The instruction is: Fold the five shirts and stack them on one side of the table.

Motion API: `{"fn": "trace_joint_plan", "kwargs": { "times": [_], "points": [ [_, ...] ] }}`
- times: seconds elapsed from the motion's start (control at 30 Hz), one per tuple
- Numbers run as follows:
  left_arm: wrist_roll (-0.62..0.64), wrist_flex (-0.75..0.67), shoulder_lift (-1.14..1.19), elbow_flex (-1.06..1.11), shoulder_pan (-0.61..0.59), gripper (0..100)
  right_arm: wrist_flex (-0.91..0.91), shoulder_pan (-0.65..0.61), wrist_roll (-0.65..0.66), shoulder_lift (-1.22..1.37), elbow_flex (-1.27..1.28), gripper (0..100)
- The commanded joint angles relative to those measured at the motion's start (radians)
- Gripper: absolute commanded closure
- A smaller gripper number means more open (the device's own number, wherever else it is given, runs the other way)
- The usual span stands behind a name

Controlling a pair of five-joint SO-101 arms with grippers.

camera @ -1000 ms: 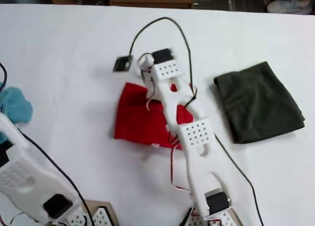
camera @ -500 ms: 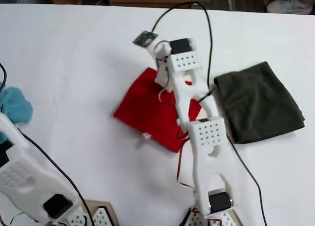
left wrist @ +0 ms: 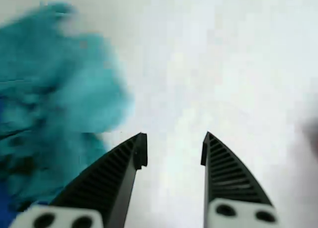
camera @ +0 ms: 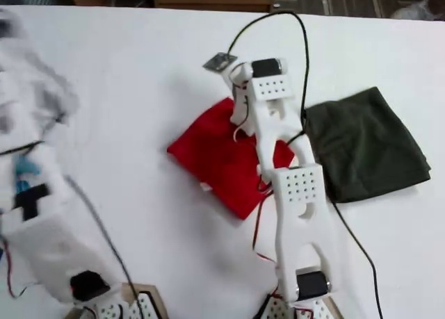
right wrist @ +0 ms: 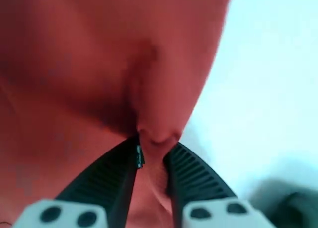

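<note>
Right gripper (right wrist: 151,147): fingers clenched on a pinched ridge of the red shirt (right wrist: 99,64). Left gripper (left wrist: 173,148): fingers spread, grasping nothing, over bare table (left wrist: 223,64) just beside the crumpled teal shirt (left wrist: 54,84).

Progress, as judged: the dark green shirt (camera: 365,144) lies folded at one side. The red shirt looks folded but is not stacked, and the teal one is unfolded.

Clearance: open tabletop lies on the red shirt's far and near sides, and the green shirt's edge is close beside it.

R gripper (right wrist: 151,149) w/ black ribbed fingers (right wrist: 119,173) pinches a fold of the soft red cloth shirt (right wrist: 89,64). Beside the shirt is the flat white table (right wrist: 268,89). A dark blurry thing (right wrist: 290,205) lies near the gripper; can't tell what.
</note>
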Motion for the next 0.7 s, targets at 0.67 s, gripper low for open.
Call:
{"fn": "trace_joint_plan", "kwargs": {
  "times": [0.67],
  "points": [
    [0.603,-0.078,0.080,0.186,0.634,80,0.016,0.068,0.005,-0.007,-0.063,97.9]
  ]
}}
